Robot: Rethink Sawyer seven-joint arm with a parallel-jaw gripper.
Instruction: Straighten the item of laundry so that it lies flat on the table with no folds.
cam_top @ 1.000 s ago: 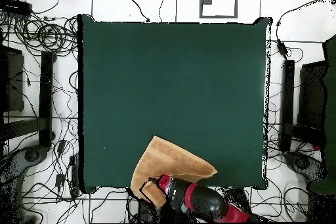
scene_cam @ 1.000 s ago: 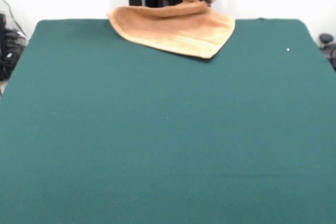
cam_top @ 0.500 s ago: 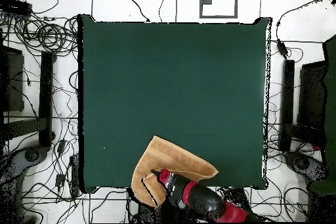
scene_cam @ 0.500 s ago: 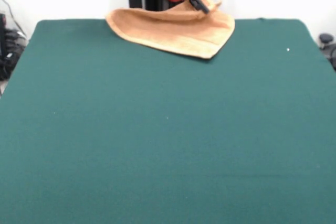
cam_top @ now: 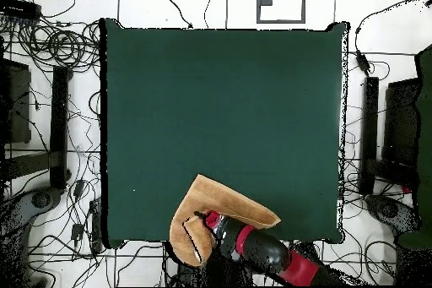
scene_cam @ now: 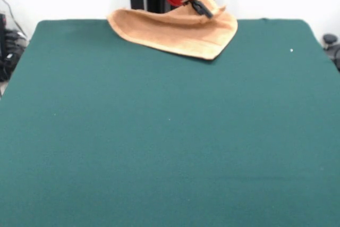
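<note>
The item of laundry is an orange-tan towel, folded over on itself at the far edge of the green table. In the overhead view the towel lies at the table's bottom edge, and part of it reaches past that edge. My gripper sits on the towel's right part, shut on a raised fold that peaks just behind it. Seen from above, the gripper is over the towel's middle, at the end of the red and black arm.
A white speck lies on the felt at the right. Cables and stands surround the table on the floor.
The gripper has moved a little inward over the table from its edge, carrying the raised fold with it. The towel's outline on the table has barely shifted.
</note>
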